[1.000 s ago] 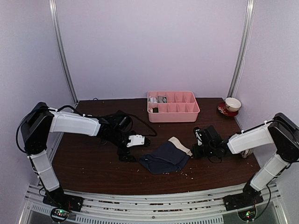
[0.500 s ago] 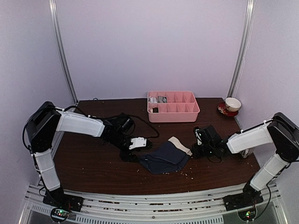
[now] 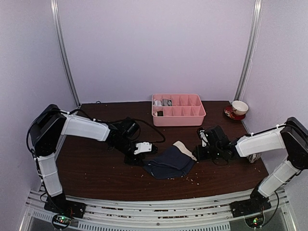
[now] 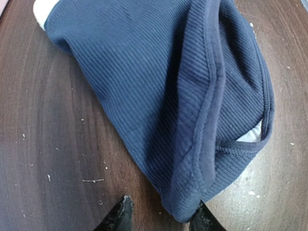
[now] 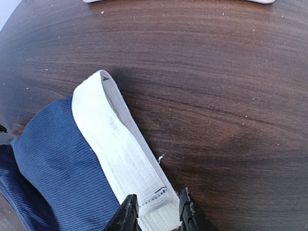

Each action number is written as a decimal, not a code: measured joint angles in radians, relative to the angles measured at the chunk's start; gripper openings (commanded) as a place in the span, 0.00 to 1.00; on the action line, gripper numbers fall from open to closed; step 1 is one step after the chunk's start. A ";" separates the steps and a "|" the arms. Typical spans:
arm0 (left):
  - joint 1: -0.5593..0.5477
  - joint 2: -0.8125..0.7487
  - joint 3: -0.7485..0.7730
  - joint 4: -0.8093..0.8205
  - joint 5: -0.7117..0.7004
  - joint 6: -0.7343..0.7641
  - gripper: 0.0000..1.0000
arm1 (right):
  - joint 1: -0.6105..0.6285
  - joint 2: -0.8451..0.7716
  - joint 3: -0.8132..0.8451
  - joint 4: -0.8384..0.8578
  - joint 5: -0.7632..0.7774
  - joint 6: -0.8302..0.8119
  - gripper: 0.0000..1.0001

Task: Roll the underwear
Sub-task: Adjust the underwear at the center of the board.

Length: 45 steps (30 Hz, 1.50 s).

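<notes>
Here, the navy underwear [image 4: 159, 86] lies crumpled on the wooden table [image 3: 96, 168]. At its left corner the left gripper [image 4: 162, 216] has its fingers apart, straddling the hem. At its right end the right gripper [image 5: 156, 211] holds its fingers parted on either side of the cream waistband [image 5: 120, 144]. Beyond the underwear sits the pink tray [image 3: 179, 117], and farther right a cup on a saucer [image 3: 239, 107].

l arm [image 3: 82, 127] & r arm [image 3: 260, 142] reached inward, jaws now at navy underwear [image 3: 169, 162] edges.
</notes>
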 measured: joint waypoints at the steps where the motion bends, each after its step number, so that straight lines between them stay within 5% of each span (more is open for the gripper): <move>1: 0.000 0.003 0.000 0.000 -0.002 -0.001 0.41 | 0.000 0.010 0.004 0.000 0.000 0.001 0.33; 8: -0.002 0.006 0.000 0.000 -0.012 -0.001 0.42 | 0.000 0.084 0.018 0.020 -0.008 0.021 0.33; 23: -0.033 -0.010 -0.033 0.023 -0.048 0.000 0.43 | 0.000 0.086 0.023 0.041 -0.055 0.059 0.05; 37: -0.042 -0.033 -0.071 0.048 -0.095 0.018 0.00 | 0.000 0.034 0.045 -0.026 0.011 0.065 0.00; 45: -0.043 -0.060 -0.092 0.052 -0.140 0.025 0.00 | 0.001 -0.046 0.047 -0.056 0.038 0.064 0.00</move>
